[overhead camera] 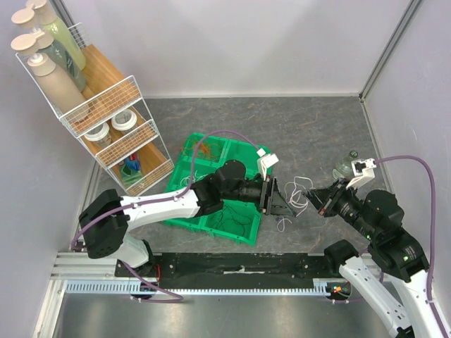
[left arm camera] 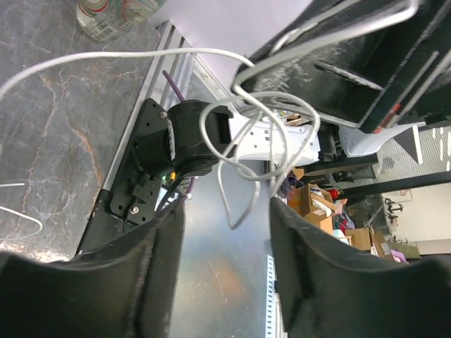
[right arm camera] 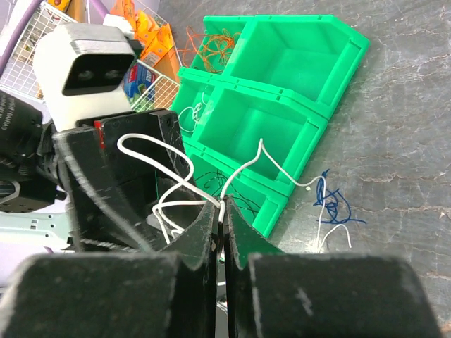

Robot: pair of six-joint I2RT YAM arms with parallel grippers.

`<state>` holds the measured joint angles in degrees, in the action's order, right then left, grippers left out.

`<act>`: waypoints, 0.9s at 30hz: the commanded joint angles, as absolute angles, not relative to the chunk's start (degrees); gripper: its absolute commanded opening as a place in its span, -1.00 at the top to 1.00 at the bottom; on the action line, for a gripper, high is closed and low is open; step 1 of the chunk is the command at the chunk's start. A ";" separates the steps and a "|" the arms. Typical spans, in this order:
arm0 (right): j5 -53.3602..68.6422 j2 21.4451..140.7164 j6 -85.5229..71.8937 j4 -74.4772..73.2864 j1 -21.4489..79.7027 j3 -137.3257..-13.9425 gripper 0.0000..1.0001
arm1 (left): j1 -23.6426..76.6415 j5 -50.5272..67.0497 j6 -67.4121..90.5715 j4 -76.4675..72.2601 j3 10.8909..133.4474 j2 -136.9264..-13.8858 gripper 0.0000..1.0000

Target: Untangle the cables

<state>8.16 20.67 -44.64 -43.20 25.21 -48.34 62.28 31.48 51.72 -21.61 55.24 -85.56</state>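
A tangle of white cable (overhead camera: 297, 189) hangs between my two grippers above the table. My right gripper (overhead camera: 315, 196) is shut on a strand of it; in the right wrist view the jaws (right arm camera: 223, 211) pinch the white cable (right arm camera: 184, 184) at their tips. My left gripper (overhead camera: 276, 200) faces it, open; in the left wrist view the white loops (left arm camera: 243, 134) hang just ahead of the gripper (left arm camera: 225, 211), the lowest loop dipping between the fingertips without being pinched. A blue cable (right arm camera: 332, 205) lies on the table, with a white strand hanging across it.
Green bins (overhead camera: 211, 158) sit under the left arm, holding an orange cable (right arm camera: 211, 42) and a thin black cable (right arm camera: 229, 184). A wire shelf rack (overhead camera: 106, 120) with bottles stands at far left. A clear bottle (overhead camera: 345, 165) lies near the right gripper.
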 commanded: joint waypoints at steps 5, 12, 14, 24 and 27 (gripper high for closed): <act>8.35 19.25 -45.53 -43.24 25.05 -49.04 0.77 | 62.58 24.09 48.53 -18.03 57.22 -85.44 0.86; 1.42 20.21 -41.84 -51.84 25.05 -52.55 0.25 | 62.58 20.92 42.46 -9.95 55.55 -79.28 0.96; -1.56 20.21 -40.52 -54.74 24.96 -53.96 -0.02 | 62.67 20.92 40.88 -5.64 56.51 -78.14 0.96; -9.21 24.95 -37.52 -55.46 25.05 -48.27 -0.81 | 63.02 18.90 27.35 7.47 67.31 -76.82 0.96; -14.40 28.90 -41.56 -55.98 25.05 -46.32 -0.80 | 63.02 17.40 22.69 9.30 71.61 -77.08 0.97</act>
